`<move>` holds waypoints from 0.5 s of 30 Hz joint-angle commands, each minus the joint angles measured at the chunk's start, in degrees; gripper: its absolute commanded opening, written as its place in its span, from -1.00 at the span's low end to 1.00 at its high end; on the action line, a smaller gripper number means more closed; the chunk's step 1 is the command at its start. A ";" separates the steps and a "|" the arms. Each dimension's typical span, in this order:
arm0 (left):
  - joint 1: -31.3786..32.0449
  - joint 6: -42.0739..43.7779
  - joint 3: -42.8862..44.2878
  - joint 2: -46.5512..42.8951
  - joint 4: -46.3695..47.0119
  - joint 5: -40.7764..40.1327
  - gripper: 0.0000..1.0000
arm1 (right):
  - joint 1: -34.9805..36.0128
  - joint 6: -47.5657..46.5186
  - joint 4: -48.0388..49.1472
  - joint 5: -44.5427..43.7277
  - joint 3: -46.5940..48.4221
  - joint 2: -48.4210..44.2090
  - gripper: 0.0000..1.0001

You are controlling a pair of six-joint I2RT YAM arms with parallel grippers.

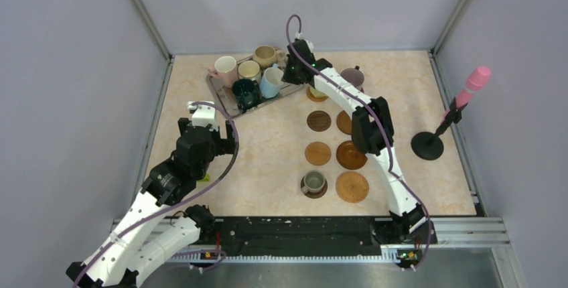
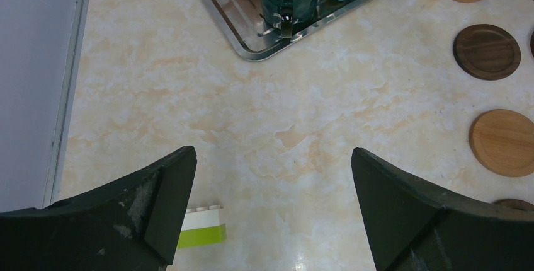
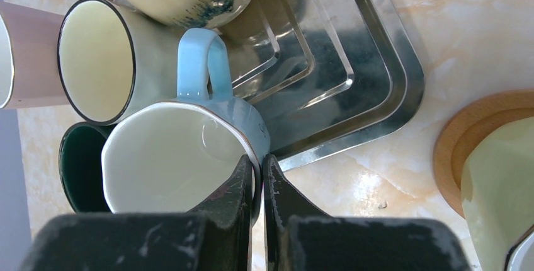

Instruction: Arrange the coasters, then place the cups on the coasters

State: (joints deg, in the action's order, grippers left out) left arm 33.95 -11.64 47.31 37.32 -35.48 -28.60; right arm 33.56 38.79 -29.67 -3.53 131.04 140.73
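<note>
coasters (image 1: pixel 318 153) are laid out in two rows on the bench (image 1: pixel 268 147), three cups (image 1: pixel 313 182) look set on them, five wait in the tray (image 3: pixel 378 63). my right hand (image 3: pixel 259 171) is pinched on the rim of the light blue cup (image 3: pixel 182 157) in the tray. my left hand (image 2: pixel 271 176) is wide apart, empty.

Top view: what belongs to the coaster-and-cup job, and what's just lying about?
Job: round wooden coasters; handled ceramic mugs, one light blue mug pinched by the right gripper.
Lying about: black round stand with pink-tipped stick; white-and-green plastic block; silver metal tray.
</note>
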 commanded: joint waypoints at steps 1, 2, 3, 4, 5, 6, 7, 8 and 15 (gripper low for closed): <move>0.08 -0.05 -0.38 -0.59 3.06 -0.87 0.98 | -0.25 0.42 3.36 0.25 2.45 -3.79 -1.00; 0.06 -0.07 -0.33 -0.63 3.05 -0.85 0.98 | -0.25 0.32 3.28 0.05 2.46 -4.25 -1.00; 0.10 -0.05 -0.33 -0.71 3.01 -0.84 0.97 | -0.33 0.22 3.19 -0.15 2.44 -4.86 -1.00; 0.11 -0.05 -0.35 -0.69 2.93 -0.84 0.97 | -0.37 0.18 3.11 -0.30 2.46 -5.49 -1.00; 0.10 -0.12 -0.33 -0.74 2.95 -0.84 0.97 | -0.42 0.04 3.03 -0.29 2.46 -6.15 -1.00; 0.06 -0.14 -0.37 -0.74 3.01 -0.84 0.98 | -0.43 -0.18 3.05 -0.22 2.44 -6.70 -1.00; 0.10 -0.14 -0.44 -0.70 2.96 -0.80 0.98 | -0.50 -0.63 3.11 0.08 2.44 -7.23 -1.00; 0.08 -0.14 -0.48 -0.61 3.03 -0.64 0.97 | -0.51 -1.29 3.15 0.42 2.54 -7.81 -1.00; 0.10 -0.14 -0.29 0.34 2.68 -0.42 0.98 | -0.60 -4.13 2.34 1.60 -0.66 -14.43 -1.00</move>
State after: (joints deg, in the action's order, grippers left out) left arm 33.95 -11.66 47.20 37.36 -35.48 -28.58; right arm 33.26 36.21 -31.33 -3.38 130.28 138.43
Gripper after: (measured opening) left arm 0.986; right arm 0.026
